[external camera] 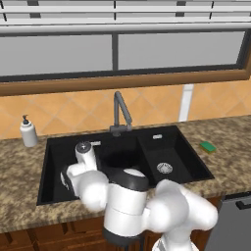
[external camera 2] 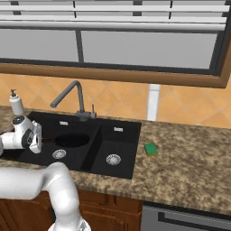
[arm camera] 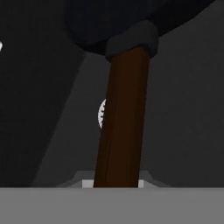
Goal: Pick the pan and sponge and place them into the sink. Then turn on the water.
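My gripper (external camera 2: 39, 140) is shut on the thin dark brown handle (arm camera: 122, 122) of the black pan (external camera 2: 72, 140). It holds the pan low inside the larger, left basin of the black sink (external camera 2: 122, 135). In the hand view the handle runs up to the pan's body (arm camera: 109, 22), with a silver drain (arm camera: 101, 113) behind it. Whether the pan touches the basin floor I cannot tell. The green sponge (external camera 2: 150, 149) lies flat on the counter right of the sink (external camera: 176, 139); the left base view also shows this sponge (external camera: 208, 146). The dark grey faucet (external camera 2: 72, 92) stands behind the basins, no water running.
A white soap dispenser (external camera: 28, 131) stands on the granite counter left of the sink. The faucet (external camera: 120, 110) rises close behind my hand. A tiled wall and window frame close off the back. A dark appliance front (external camera: 235, 220) sits below the counter at the right.
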Available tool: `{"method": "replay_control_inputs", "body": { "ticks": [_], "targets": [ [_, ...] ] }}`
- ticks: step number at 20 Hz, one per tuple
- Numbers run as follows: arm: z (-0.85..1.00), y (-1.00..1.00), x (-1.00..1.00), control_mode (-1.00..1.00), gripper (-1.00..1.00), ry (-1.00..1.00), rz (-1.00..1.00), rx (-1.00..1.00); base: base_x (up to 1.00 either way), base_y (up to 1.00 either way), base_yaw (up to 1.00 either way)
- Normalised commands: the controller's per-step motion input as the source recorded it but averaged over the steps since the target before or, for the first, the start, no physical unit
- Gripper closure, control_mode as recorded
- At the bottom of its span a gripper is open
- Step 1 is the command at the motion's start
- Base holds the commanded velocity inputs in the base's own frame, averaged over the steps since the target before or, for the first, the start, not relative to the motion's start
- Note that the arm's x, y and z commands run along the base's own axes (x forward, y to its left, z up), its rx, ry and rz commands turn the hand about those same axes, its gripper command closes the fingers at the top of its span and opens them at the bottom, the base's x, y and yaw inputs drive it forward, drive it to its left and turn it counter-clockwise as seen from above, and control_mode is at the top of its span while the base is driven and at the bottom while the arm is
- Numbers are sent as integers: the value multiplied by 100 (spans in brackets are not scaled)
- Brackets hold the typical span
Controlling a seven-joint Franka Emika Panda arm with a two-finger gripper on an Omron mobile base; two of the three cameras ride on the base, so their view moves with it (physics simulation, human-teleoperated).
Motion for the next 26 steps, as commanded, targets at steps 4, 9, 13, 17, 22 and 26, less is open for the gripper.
{"method": "replay_control_inputs", "body": {
  "ticks": [4,9,13,17,22,26],
  "targets": [
    [-11,-8,36,-100,100,5,0,39,0,0,0],
    [-56,0,30,-100,100,0,0,19,0,0,0],
    [-92,9,26,-100,100,0,0,2,0,0,0],
    [-71,19,42,-100,100,0,0,0,0,0,0],
    [-19,34,46,-100,100,0,0,0,0,0,0],
    [0,46,24,-100,-100,0,0,0,0,0,0]
  ]
}}
